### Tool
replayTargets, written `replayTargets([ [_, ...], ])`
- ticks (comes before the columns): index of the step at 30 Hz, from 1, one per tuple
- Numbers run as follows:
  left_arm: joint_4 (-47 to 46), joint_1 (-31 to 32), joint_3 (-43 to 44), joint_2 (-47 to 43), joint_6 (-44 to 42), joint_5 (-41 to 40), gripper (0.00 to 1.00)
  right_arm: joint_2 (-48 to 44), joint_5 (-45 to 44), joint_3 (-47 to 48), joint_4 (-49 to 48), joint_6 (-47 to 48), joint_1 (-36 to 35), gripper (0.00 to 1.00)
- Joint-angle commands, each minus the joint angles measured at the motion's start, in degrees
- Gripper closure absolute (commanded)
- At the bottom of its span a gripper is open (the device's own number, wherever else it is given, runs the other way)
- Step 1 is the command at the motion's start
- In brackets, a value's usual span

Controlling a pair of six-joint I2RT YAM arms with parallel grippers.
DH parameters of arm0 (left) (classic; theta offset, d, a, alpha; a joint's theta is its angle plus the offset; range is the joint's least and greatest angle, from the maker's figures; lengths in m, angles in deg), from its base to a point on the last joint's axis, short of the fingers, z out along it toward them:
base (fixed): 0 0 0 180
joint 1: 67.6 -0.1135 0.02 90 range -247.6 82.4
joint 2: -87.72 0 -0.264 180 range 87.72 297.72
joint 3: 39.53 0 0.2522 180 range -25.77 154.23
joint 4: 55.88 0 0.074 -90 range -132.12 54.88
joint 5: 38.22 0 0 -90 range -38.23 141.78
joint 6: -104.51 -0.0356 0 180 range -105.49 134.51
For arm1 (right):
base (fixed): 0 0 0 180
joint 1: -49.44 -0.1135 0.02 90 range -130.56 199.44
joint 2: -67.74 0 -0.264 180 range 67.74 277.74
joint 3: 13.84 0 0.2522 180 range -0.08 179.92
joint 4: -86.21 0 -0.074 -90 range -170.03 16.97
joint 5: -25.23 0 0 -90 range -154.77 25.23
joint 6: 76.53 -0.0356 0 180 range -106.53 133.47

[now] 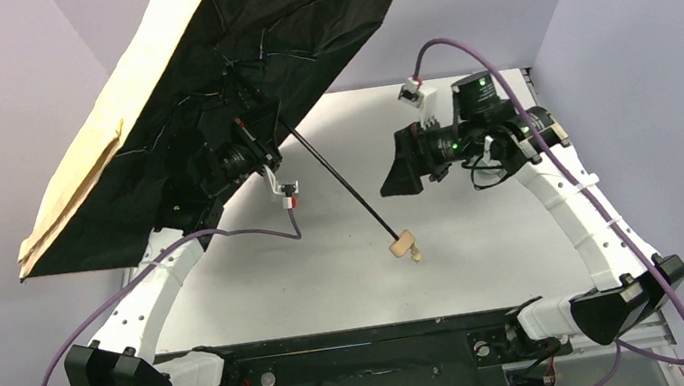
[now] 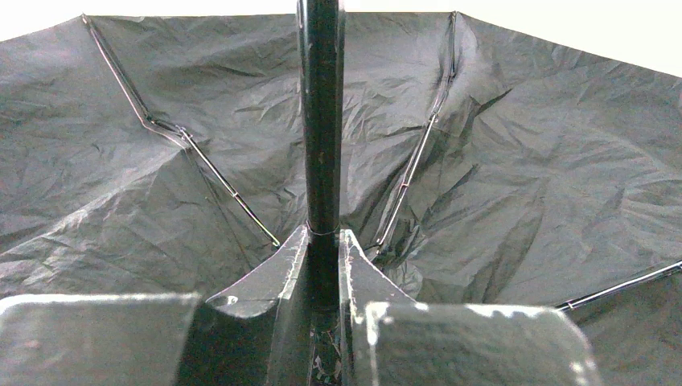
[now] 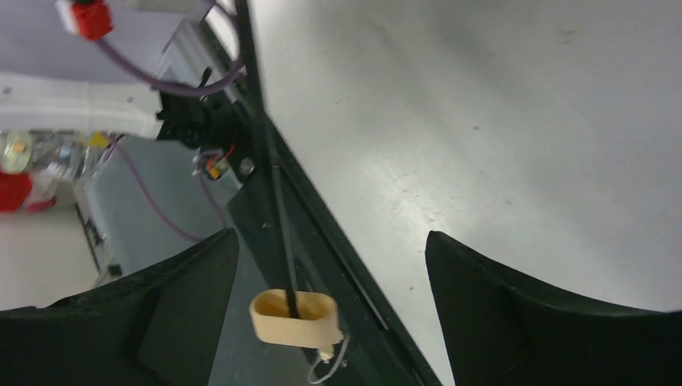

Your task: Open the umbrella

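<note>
Your left gripper is pinched on the thin black shaft of the umbrella, just under its spread canopy. From that gripper the shaft slants down to the beige handle knob, near your right gripper, whose fingers are spread and touch nothing.

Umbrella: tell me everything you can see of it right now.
The umbrella is open, its canopy spread and tilted up at the far left. The outside is tan fabric. The lining is creased black, with thin metal ribs. A thin black shaft slants toward the near right and ends in a small beige handle that nothing grips. The left gripper is clamped on the shaft close to the canopy. The right gripper is open and not touching it.
</note>
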State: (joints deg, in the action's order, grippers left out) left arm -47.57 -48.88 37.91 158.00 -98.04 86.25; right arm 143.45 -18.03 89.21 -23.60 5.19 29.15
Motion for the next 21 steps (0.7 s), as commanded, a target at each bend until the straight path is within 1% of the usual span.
replayTargets([
  [1, -5.1, 1.2, 0.3, -2.3, -2.0, 0.3, 1.00, 1.2, 5.4, 2.5, 0.8, 0.1, -4.0, 0.18],
  [3, -5.4, 1.7, 0.2, -2.4, -1.9, 0.1, 1.00, 2.7, 7.0, 2.4, 0.6, 0.5, -5.4, 0.19],
  [6, -6.2, 2.2, -0.1, -2.4, -1.7, -0.4, 1.00, 4.6, 4.8, 2.3, 0.6, 1.7, -9.4, 0.19],
  [9, -7.6, 2.3, -0.2, -2.2, -0.9, -1.1, 1.00, 5.9, 2.5, 1.4, 0.8, 3.1, -12.8, 0.24],
  [11, -8.4, 2.2, -0.2, -2.1, -0.1, -1.7, 1.00, 6.7, 1.3, 0.3, 1.1, 4.1, -14.3, 0.32],
  [13, -8.8, 2.1, 0.0, -1.9, 0.3, -2.6, 1.00, 7.3, 1.1, -0.5, 1.6, 4.9, -15.0, 0.50],
  [14, -8.9, 2.0, 0.0, -1.9, 0.5, -2.9, 1.00, 7.5, 1.5, -0.9, 1.9, 5.8, -15.2, 0.55],
  [15, -9.0, 1.7, 0.0, -1.8, 0.5, -3.3, 1.00, 7.5, 1.7, -1.1, 2.9, 6.3, -15.3, 0.63],
  [16, -9.5, 1.5, 0.0, -1.8, 0.6, -3.4, 1.00, 7.4, 1.9, -1.9, 3.4, 7.2, -15.3, 0.67],
  [17, -9.9, 0.9, 0.0, -1.5, 0.6, -3.6, 1.00, 7.3, 1.8, -2.5, 4.6, 7.5, -15.3, 0.75],
  [18, -10.7, 0.5, 0.0, -1.2, 0.7, -3.8, 1.00, 6.9, 1.6, -3.8, 5.4, 9.5, -15.3, 0.79],
  [19, -11.1, -0.2, 0.0, -1.0, 0.7, -3.9, 1.00, 6.7, 1.5, -4.7, 6.9, 10.5, -15.3, 0.85],
  [20, -11.9, -0.6, 0.1, -0.7, 0.7, -4.0, 1.00, 6.2, 1.1, -6.4, 7.5, 11.9, -15.3, 0.89],
  [21, -12.1, -1.3, 0.2, -0.5, 0.7, -4.4, 1.00, 5.5, 0.7, -7.1, 8.2, 12.4, -15.2, 0.94],
])
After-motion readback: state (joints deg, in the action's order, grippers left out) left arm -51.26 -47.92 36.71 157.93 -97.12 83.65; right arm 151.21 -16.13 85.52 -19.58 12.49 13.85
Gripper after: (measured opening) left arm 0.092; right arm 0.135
